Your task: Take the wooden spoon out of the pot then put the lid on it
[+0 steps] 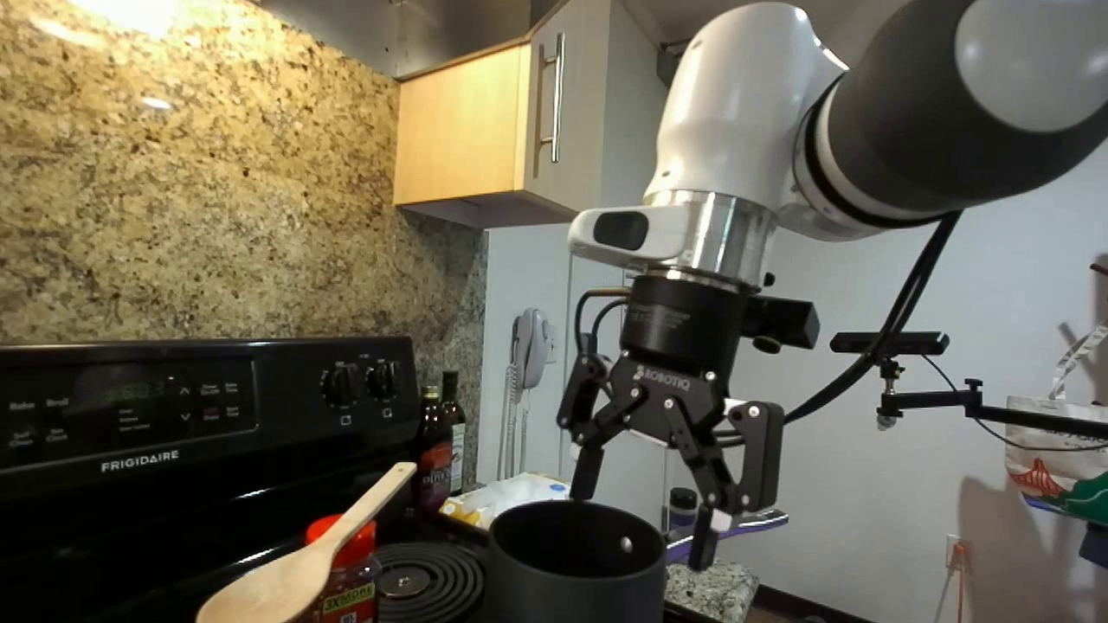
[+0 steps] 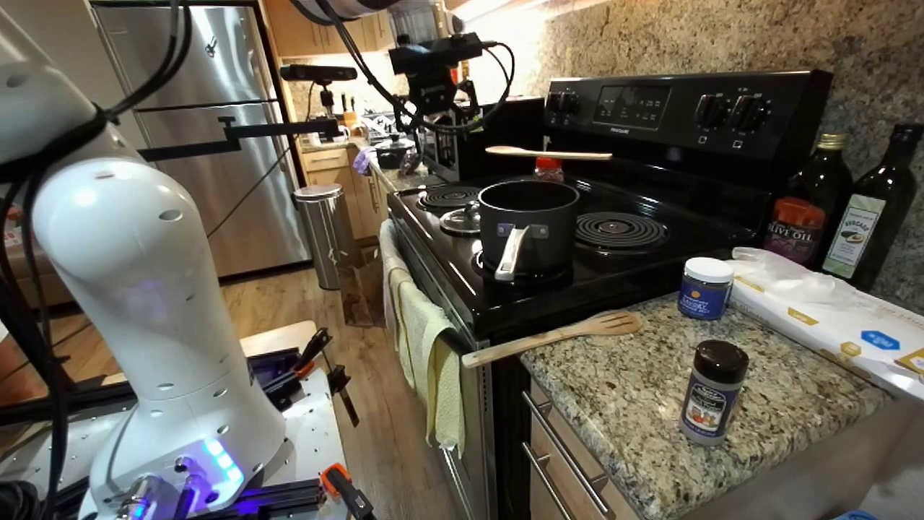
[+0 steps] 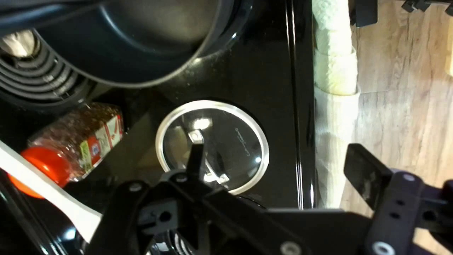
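Note:
The wooden spoon [image 1: 277,588] is outside the pot and appears to lie across the red-capped jar; it also shows in an exterior view [image 2: 556,154] and the wrist view [image 3: 53,191]. The dark pot [image 1: 576,588] stands upright on the stove, its silvery handle towards the counter [image 2: 512,253]. The wrist view shows its bare inside [image 3: 141,60]. The lid [image 3: 230,141] is clear glass with a silvery rim and bar handle. It lies flat on the stove beside the pot [image 2: 456,222]. My gripper [image 3: 279,166] is open and empty above the stove; one finger overlaps the lid's handle in the wrist view.
The red-capped jar [image 3: 47,166] stands near the pot and lid. A coil burner [image 2: 613,227] is behind the pot. Towels [image 2: 426,339] hang on the oven's front. A slotted wooden spatula [image 2: 577,334], jars [image 2: 706,289] and bottles [image 2: 808,202] are at the counter side.

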Controlling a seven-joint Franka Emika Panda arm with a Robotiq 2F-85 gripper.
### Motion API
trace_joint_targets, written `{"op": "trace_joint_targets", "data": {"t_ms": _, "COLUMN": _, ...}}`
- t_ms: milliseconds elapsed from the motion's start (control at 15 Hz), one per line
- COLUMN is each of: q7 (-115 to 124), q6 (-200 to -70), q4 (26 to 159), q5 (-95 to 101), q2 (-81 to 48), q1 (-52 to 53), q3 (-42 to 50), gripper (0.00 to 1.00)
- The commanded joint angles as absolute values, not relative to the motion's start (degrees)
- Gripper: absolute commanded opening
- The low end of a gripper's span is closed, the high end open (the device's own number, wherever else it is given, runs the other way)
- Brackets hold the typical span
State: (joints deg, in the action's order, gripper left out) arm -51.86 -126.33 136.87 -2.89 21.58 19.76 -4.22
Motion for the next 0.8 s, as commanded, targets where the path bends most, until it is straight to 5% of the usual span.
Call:
{"op": "trace_joint_targets", "data": {"t_ms": 0, "q7": -55.9, "q6": -126.4, "q4": 125.7, "q5": -0.8, "q2": 6.9, "q1": 21.1, "q3": -8.3, "gripper": 1.0}}
{"op": "trace_joint_targets", "data": {"t_ms": 733, "q7": -60.0, "q6": -132.4, "q4": 125.0, "q5": 0.9, "q2": 3.6, "q1": 19.2, "q3": -11.7, "gripper": 1.0}}
